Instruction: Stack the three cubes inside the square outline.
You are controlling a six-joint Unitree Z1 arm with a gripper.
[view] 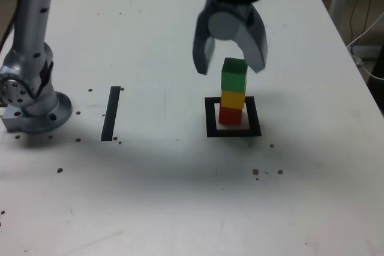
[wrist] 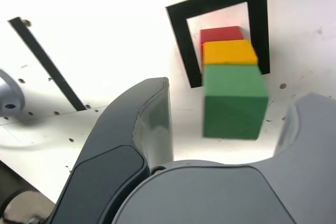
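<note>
The three cubes stand as one upright stack inside the square outline (view: 233, 131): the red cube (view: 230, 115) at the bottom, the yellow cube (view: 233, 99) on it, the green cube (view: 234, 75) on top. My gripper (view: 231, 64) hangs just above and behind the green cube, open, its fingers (view: 203, 52) apart on either side and touching nothing. The wrist view shows the green cube (wrist: 234, 101) free between the two spread fingers (wrist: 152, 114), with the yellow cube (wrist: 229, 52), the red cube (wrist: 220, 33) and the square outline (wrist: 180, 30) beneath.
A straight black strip (view: 111, 113) lies on the white table at the exterior view's left of the stack. The arm's silver base (view: 30, 94) stands at the far left. Small dark specks dot the tabletop. The table's right edge runs close by, with cables beyond it.
</note>
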